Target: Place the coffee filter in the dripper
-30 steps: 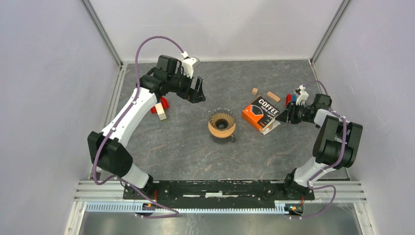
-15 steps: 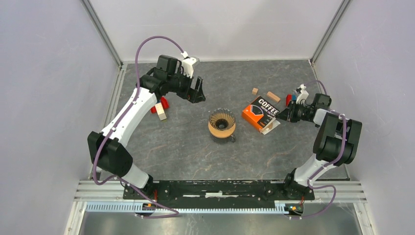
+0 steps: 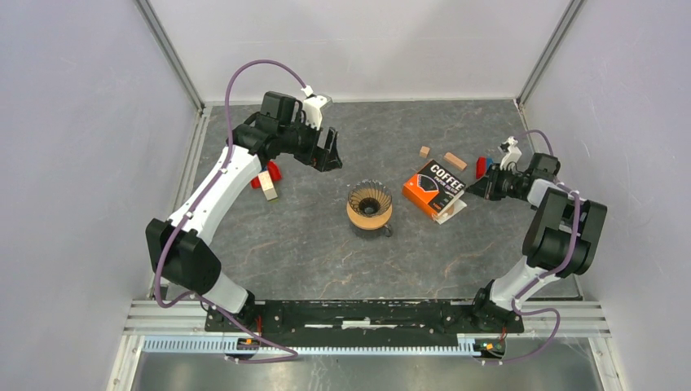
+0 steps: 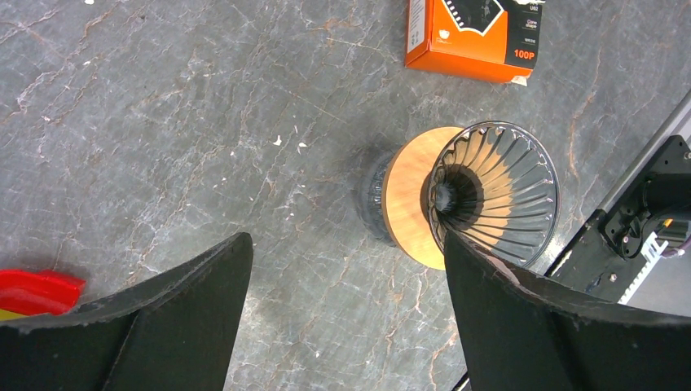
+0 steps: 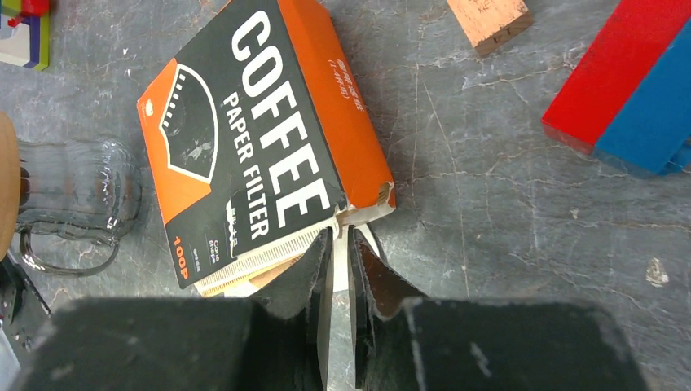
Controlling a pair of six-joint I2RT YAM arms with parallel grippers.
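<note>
Pinching what looked like the edge of the coffee filter [image 5: 336,301] at the open end of the orange box [image 5: 269,163], the right gripper [image 5: 341,241] had barely started the job, while the dripper [image 4: 497,191] stood empty well apart and the left gripper [image 4: 346,244] hung near it, spread wide and holding nothing.
</note>
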